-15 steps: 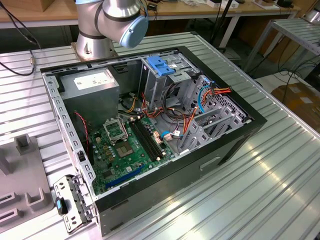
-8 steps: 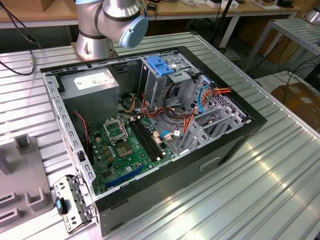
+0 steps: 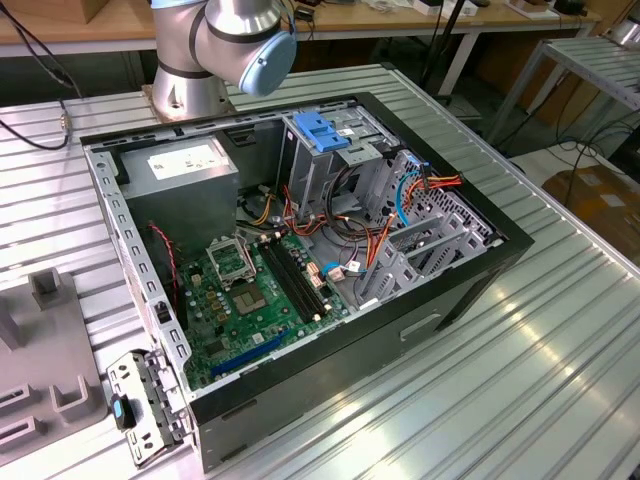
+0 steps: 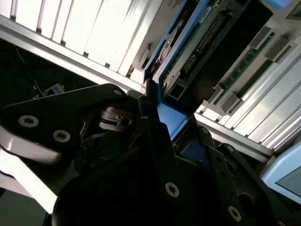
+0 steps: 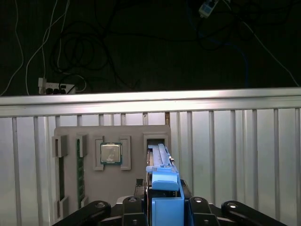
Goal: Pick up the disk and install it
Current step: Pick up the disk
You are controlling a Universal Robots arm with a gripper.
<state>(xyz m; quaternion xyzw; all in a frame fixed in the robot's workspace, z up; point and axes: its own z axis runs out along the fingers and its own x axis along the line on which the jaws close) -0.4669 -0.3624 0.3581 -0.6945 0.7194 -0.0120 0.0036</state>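
The disk stands on edge, its bright blue end tab toward the camera, in line with a narrow slot of a grey fixture tray. In the second wrist view the disk shows its green circuit side and blue rails. My gripper has its black fingers pressed on either side of the blue tab, shut on it. In the second wrist view the gripper clamps the same blue tab. I cannot tell whether the disk's far end still rests in the slot.
The grey tray holds a processor chip and memory sticks. An open computer case lies on the ribbed metal table, with a drive cage under a light-blue latch plate. The arm's base stands behind the case.
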